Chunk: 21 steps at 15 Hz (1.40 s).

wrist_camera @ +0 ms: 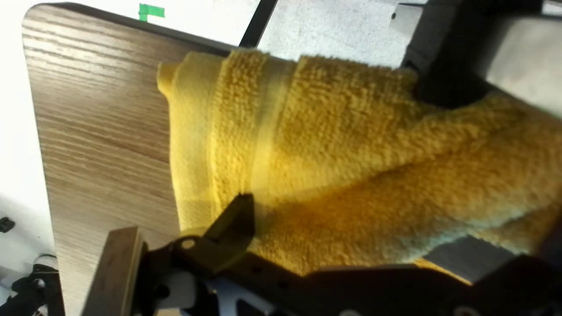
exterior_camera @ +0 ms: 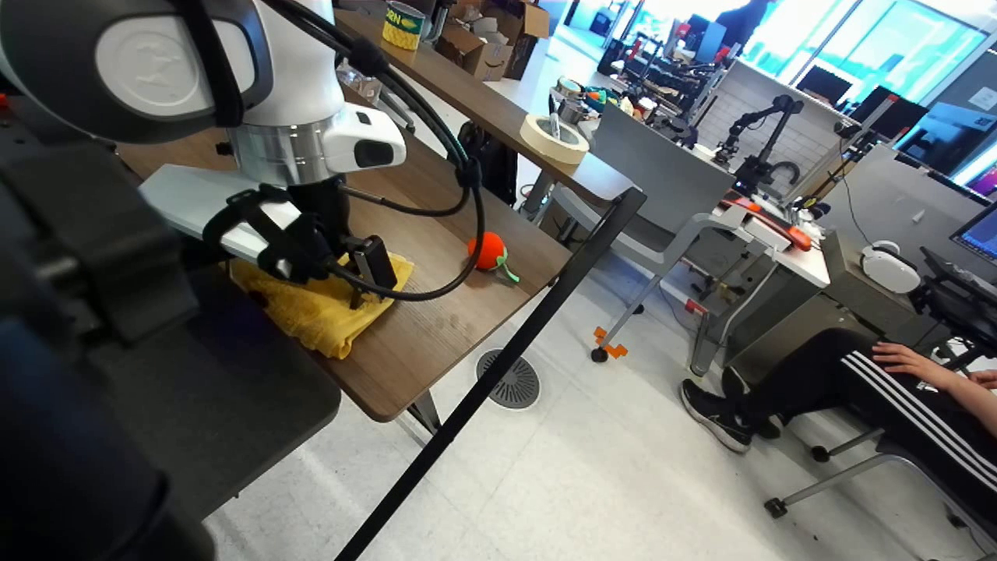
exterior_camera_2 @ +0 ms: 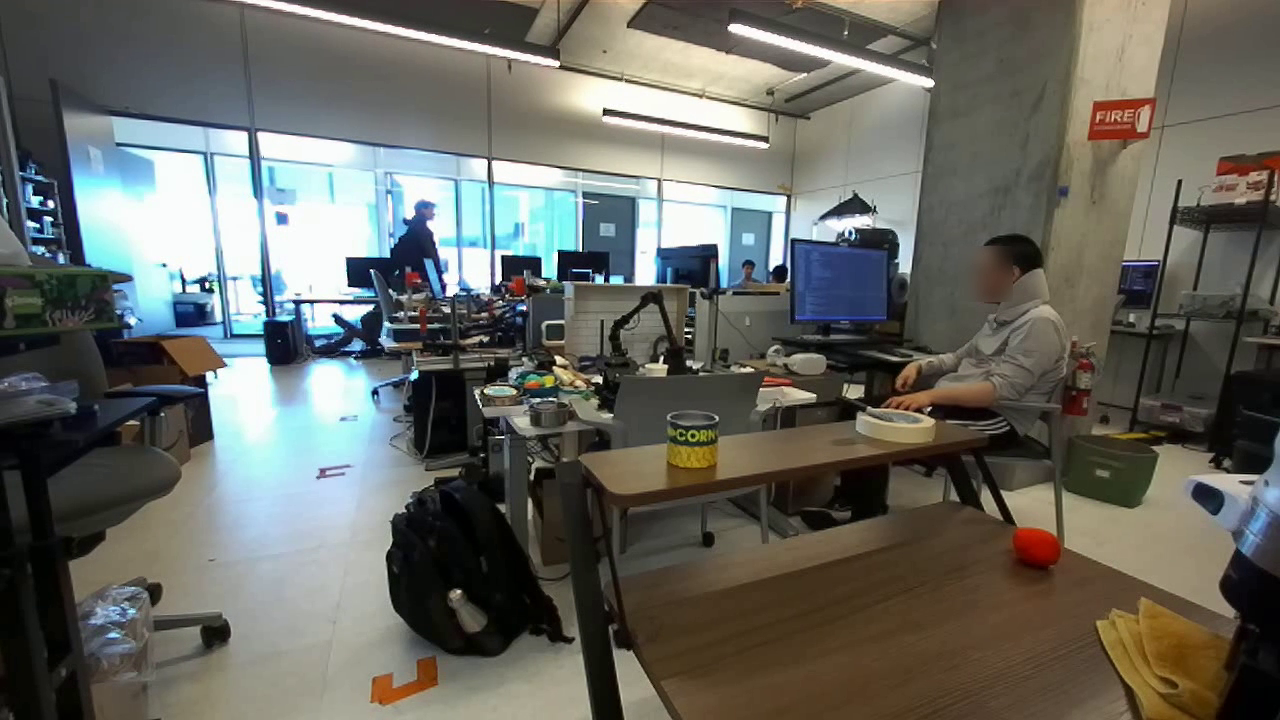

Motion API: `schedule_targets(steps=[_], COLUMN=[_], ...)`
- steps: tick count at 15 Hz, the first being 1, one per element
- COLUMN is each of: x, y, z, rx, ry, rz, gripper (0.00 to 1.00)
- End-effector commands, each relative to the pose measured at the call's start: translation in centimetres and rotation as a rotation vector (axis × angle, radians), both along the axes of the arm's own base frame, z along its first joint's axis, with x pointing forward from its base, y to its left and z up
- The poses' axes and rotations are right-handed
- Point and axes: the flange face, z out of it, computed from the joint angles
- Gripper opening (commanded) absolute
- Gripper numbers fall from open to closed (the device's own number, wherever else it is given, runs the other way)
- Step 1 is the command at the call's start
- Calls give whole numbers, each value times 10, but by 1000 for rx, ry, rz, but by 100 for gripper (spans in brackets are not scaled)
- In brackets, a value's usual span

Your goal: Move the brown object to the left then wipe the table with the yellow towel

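A bright yellow terry-cloth towel [exterior_camera: 319, 312] with rumpled folds is lying on a rectangular counter [exterior_camera: 420, 354] with a brown wood-grain top and a dark edge, close to the counter's rounded corner. In the wrist view the towel's border is reaching the counter's edge, and in an exterior view its layered folds are showing at the lower right, just beside the dark lower end of the arm. That white and dark grey robot arm [exterior_camera: 292, 86] is hanging over the towel, with a black cable [exterior_camera: 477, 226] looping out beside it. The black fingers [wrist_camera: 235, 224] are standing wide apart over the cloth, and yellow fabric is spreading out beneath them; whether a fingertip is touching the folds, the pictures are not making clear. A small round red object [exterior_camera: 487, 252] with a green stem-like bit is sitting on the same counter, apart from the towel. A few faint brownish marks [exterior_camera: 448, 321] are showing on the wood between the towel and the counter's end. Beyond the counter, a narrow brown wood-grain shelf [exterior_camera_2: 780, 462] is carrying a yellow and dark can [exterior_camera_2: 692, 450] printed with the word CORN and, well apart from it, a cream roll of tape [exterior_camera_2: 895, 428]. A black fabric backpack [exterior_camera_2: 460, 570] is resting on the pale floor [exterior_camera_2: 290, 490], and a person [exterior_camera_2: 1015, 340] in a light grey top is sitting near a large monitor [exterior_camera_2: 838, 280].
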Motion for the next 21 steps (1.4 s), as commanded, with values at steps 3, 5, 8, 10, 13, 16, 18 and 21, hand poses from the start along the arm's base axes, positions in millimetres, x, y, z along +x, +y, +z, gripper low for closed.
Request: schedule_targets(steps=[3,5,8,10,13,16,18,21], x=[-22,-28,-14,-14,-7,16,41,76], y=[21,31,28,27,24,21,17,6], z=[53,65,47,50,49,44,36,23], rx=[108,116,97,99,98,145,196,265], ry=[-82,-126,-62,-51,-46,13,76,163], rz=[28,57,41,32,19,-6,-57,-136], gripper=[100,100,100,100,100,100,100,100])
